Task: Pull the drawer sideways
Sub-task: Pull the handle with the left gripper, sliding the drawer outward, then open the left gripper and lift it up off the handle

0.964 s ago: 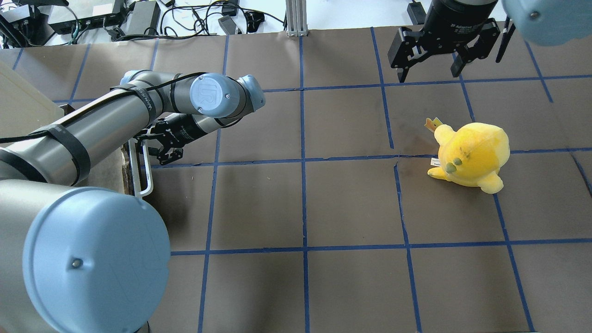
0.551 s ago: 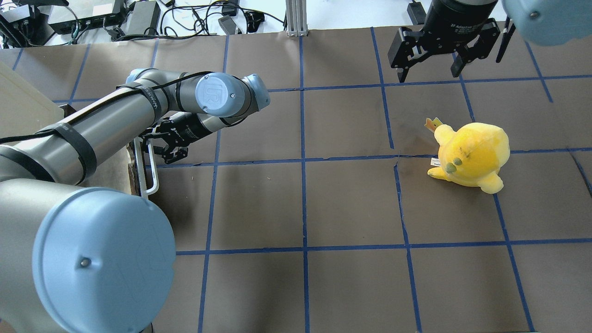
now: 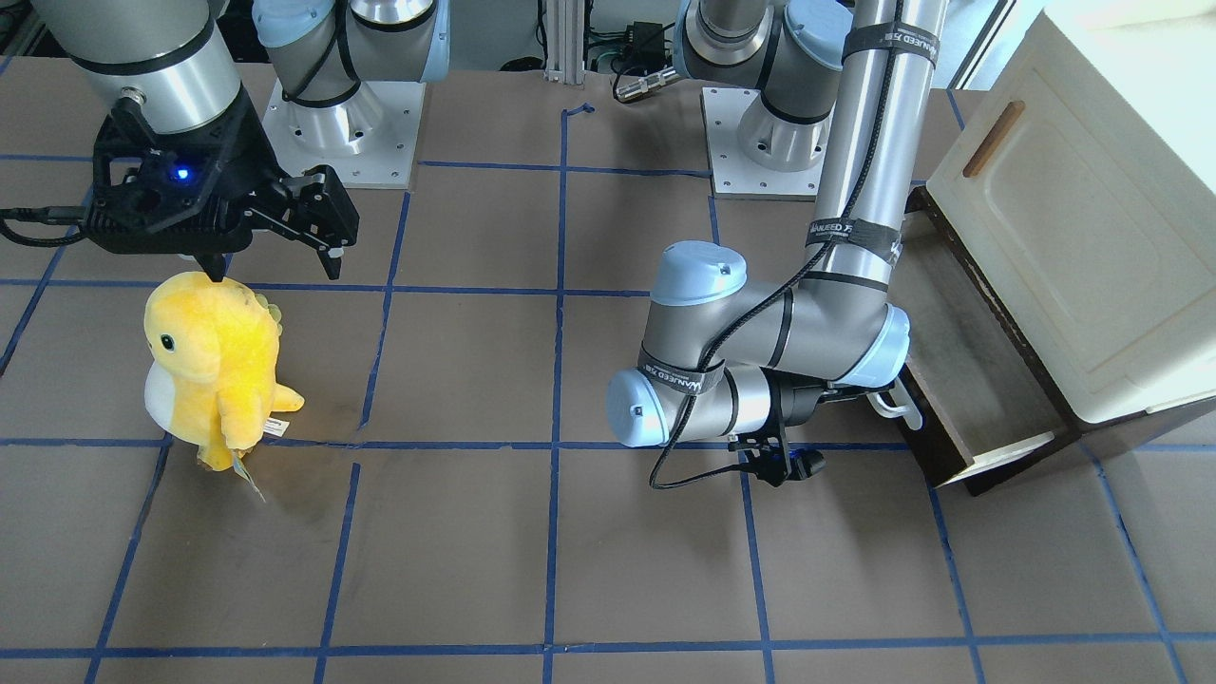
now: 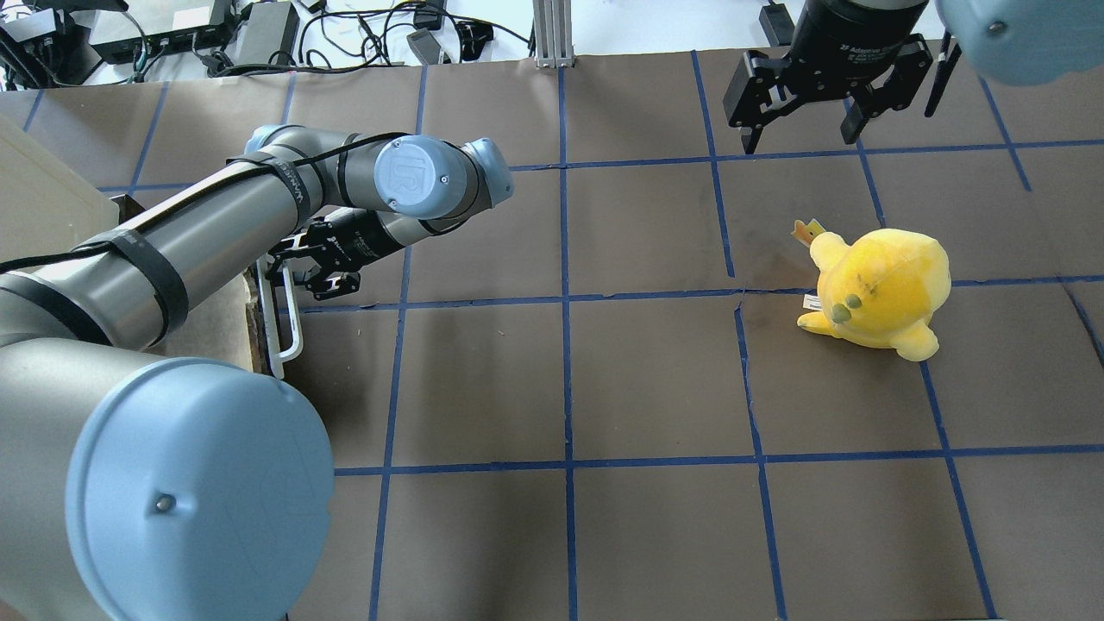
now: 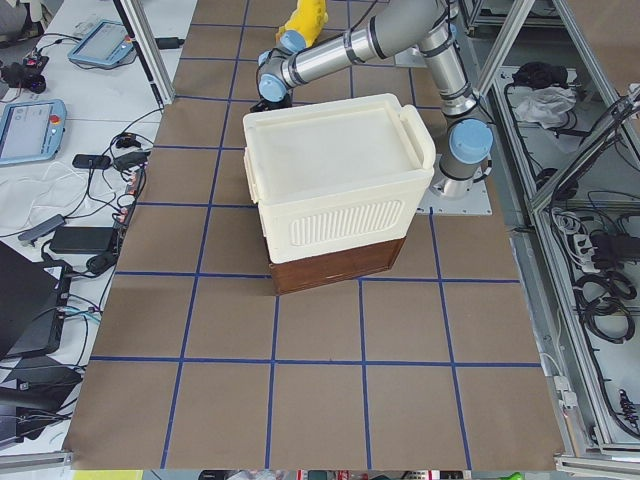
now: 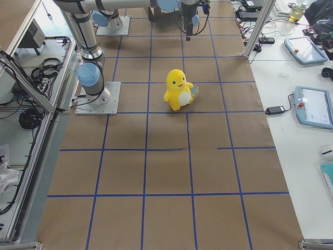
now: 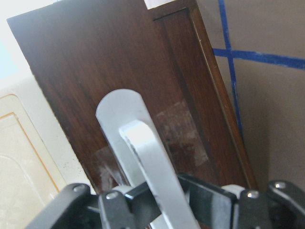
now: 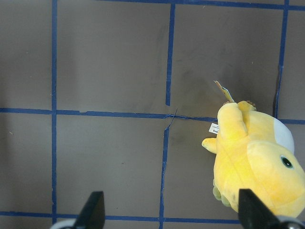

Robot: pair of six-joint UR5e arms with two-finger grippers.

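Pinching the white loop handle [image 7: 139, 148] between its fingers, the left hand [image 4: 297, 274] holds the drawer [image 3: 969, 380], which sits under the cream cabinet [image 3: 1073, 237] at the robot's left end of the table [image 4: 561, 388]. The drawer stands already partly out and its inside floor shows in the front-facing view, so I judge the pull is underway but not finished; some travel seems to remain. The right hand [image 4: 802, 138], spread open, hangs above the table near the yellow plush toy [image 4: 880, 289] and takes no part.
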